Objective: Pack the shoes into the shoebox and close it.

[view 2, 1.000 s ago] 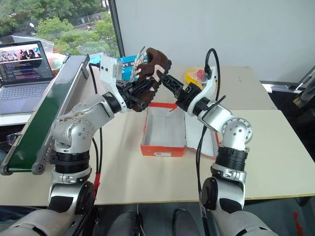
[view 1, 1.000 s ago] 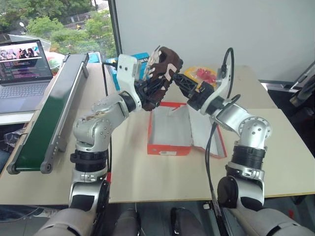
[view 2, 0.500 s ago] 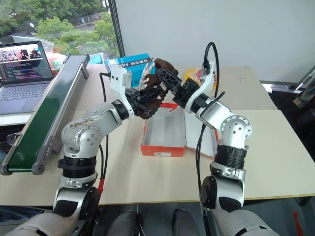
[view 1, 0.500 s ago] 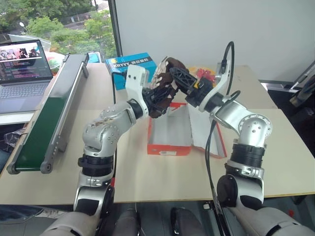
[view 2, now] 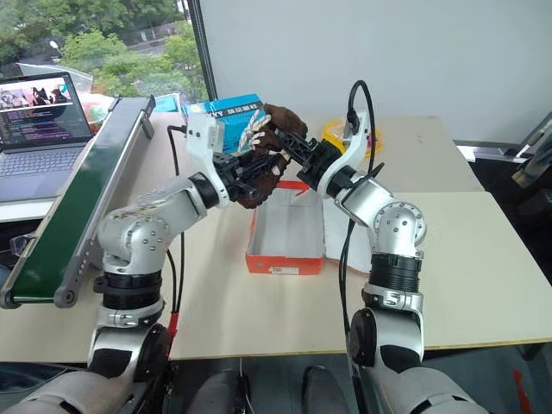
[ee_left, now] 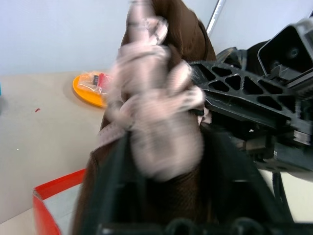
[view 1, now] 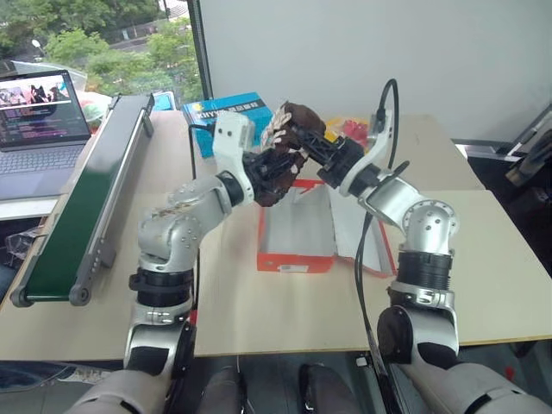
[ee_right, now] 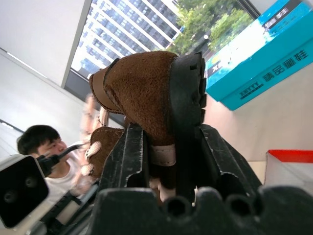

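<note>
- A laptop (view 1: 39, 112) with a lit screen is seen at the far left, on a separate desk.
- A long green conveyor (view 1: 82, 203) is laid along the left edge of the table (view 1: 233, 302).
- A blue box (view 1: 226, 112) with white lettering is set at the back of the table, behind the left arm.
- The left gripper (view 1: 274, 164) is raised above the table, level with the shoe (view 1: 289, 138); its fingers are seen on either side of the shoe's laced top in the left wrist view, but whether they press it or stand free cannot be told.
- One brown shoe is held in the air between the two grippers, above the back end of the shoebox.
- The right gripper (view 1: 309, 142) is clamped on the shoe's heel collar; in the right wrist view the suede (ee_right: 146, 93) is pinched between both fingers.
- The shoebox (view 1: 297, 226), orange-red and white inside, is standing open on the table below the grippers, its lid lying flat to the right.
- An orange dish (ee_left: 90, 87) is placed at the back of the table, behind the right arm.
</note>
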